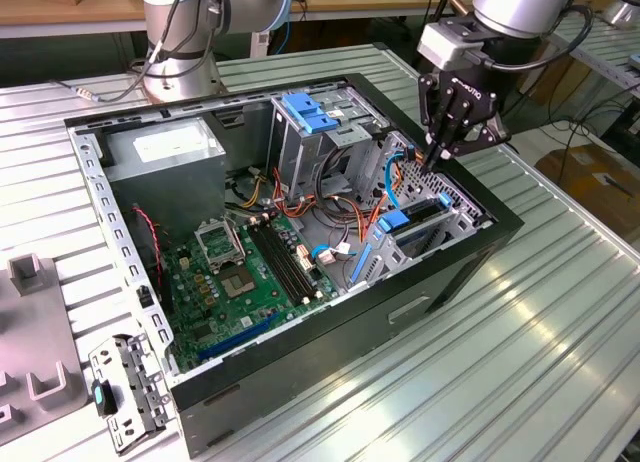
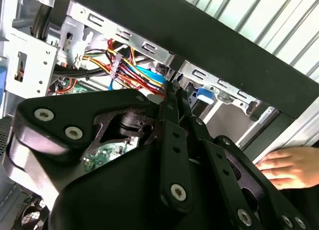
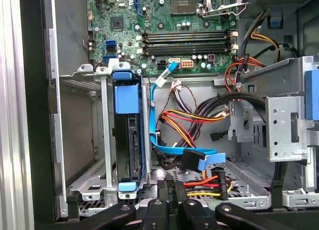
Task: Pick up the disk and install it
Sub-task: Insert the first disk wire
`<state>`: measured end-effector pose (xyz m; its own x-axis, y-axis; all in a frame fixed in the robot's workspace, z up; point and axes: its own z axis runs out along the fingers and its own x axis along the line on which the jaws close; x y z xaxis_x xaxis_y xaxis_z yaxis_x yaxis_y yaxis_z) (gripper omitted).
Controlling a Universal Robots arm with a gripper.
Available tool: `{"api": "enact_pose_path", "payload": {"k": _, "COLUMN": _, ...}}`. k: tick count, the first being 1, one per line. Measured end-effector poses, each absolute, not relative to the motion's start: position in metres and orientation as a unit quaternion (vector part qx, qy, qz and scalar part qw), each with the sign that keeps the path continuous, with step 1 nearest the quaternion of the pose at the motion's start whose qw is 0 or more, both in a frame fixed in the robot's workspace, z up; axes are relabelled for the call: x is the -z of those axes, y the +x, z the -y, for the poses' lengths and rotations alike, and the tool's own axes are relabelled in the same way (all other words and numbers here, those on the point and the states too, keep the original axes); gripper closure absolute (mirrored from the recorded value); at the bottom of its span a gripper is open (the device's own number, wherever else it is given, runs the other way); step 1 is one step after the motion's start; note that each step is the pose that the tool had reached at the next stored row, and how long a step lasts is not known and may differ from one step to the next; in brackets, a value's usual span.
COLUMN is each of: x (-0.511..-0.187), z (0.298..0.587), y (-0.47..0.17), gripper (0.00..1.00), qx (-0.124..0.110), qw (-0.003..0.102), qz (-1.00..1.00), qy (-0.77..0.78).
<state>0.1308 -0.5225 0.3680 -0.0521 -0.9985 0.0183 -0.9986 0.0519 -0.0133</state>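
The disk [image 3: 130, 140] stands on edge in the metal drive cage [image 3: 94, 140] of the open computer case [image 1: 330, 352], its blue carrier bracket around it. In the exterior view the disk's blue bracket [image 1: 397, 222] shows in the cage near the case's right wall. My gripper [image 1: 437, 162] hangs just above the case's far right corner, behind the cage. Its fingers [image 2: 172, 98] are nearly closed. The gripper [image 3: 171, 186] sits beside the disk's end, apart from it, close to a blue data cable [image 3: 155, 130].
Coloured power cables [image 3: 184, 125] and a blue connector [image 3: 202, 160] lie beside the cage. The green motherboard [image 1: 240, 272] covers part of the case floor. A second cage with a blue latch [image 1: 305, 112] stands at the back. A person's hand [image 2: 289, 165] rests outside the case wall.
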Motion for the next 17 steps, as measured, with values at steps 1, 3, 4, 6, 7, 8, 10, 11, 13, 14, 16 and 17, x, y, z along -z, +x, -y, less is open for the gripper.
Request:
{"api": "enact_pose_path", "payload": {"k": 1, "x": -0.367, "z": 0.523, "y": 0.128, "gripper": 0.84, "qx": -0.011, "qw": 0.002, "qz": 0.725, "qy": 0.688}}
{"api": "enact_pose_path", "payload": {"k": 3, "x": -0.366, "z": 0.524, "y": 0.123, "gripper": 0.84, "qx": -0.011, "qw": 0.002, "qz": 0.725, "qy": 0.688}}
{"api": "enact_pose_path", "payload": {"k": 4, "x": -0.364, "z": 0.526, "y": 0.122, "gripper": 0.84, "qx": -0.011, "qw": 0.002, "qz": 0.725, "qy": 0.688}}
{"api": "enact_pose_path", "payload": {"k": 6, "x": -0.361, "z": 0.541, "y": 0.121, "gripper": 0.84, "qx": -0.011, "qw": 0.002, "qz": 0.725, "qy": 0.688}}
{"api": "enact_pose_path", "payload": {"k": 7, "x": -0.361, "z": 0.541, "y": 0.122, "gripper": 0.84, "qx": -0.011, "qw": 0.002, "qz": 0.725, "qy": 0.688}}
{"api": "enact_pose_path", "payload": {"k": 8, "x": -0.361, "z": 0.541, "y": 0.122, "gripper": 0.84, "qx": -0.011, "qw": 0.002, "qz": 0.725, "qy": 0.688}}
{"api": "enact_pose_path", "payload": {"k": 10, "x": -0.362, "z": 0.541, "y": 0.122, "gripper": 0.84, "qx": -0.011, "qw": 0.002, "qz": 0.725, "qy": 0.688}}
{"api": "enact_pose_path", "payload": {"k": 11, "x": -0.362, "z": 0.541, "y": 0.122, "gripper": 0.84, "qx": -0.011, "qw": 0.002, "qz": 0.725, "qy": 0.688}}
{"api": "enact_pose_path", "payload": {"k": 13, "x": -0.362, "z": 0.541, "y": 0.122, "gripper": 0.84, "qx": -0.011, "qw": 0.002, "qz": 0.725, "qy": 0.688}}
{"api": "enact_pose_path", "payload": {"k": 14, "x": -0.362, "z": 0.541, "y": 0.122, "gripper": 0.84, "qx": -0.011, "qw": 0.002, "qz": 0.725, "qy": 0.688}}
{"api": "enact_pose_path", "payload": {"k": 16, "x": -0.362, "z": 0.541, "y": 0.122, "gripper": 0.84, "qx": -0.011, "qw": 0.002, "qz": 0.725, "qy": 0.688}}
{"api": "enact_pose_path", "payload": {"k": 17, "x": -0.362, "z": 0.541, "y": 0.122, "gripper": 0.84, "qx": -0.011, "qw": 0.002, "qz": 0.725, "qy": 0.688}}
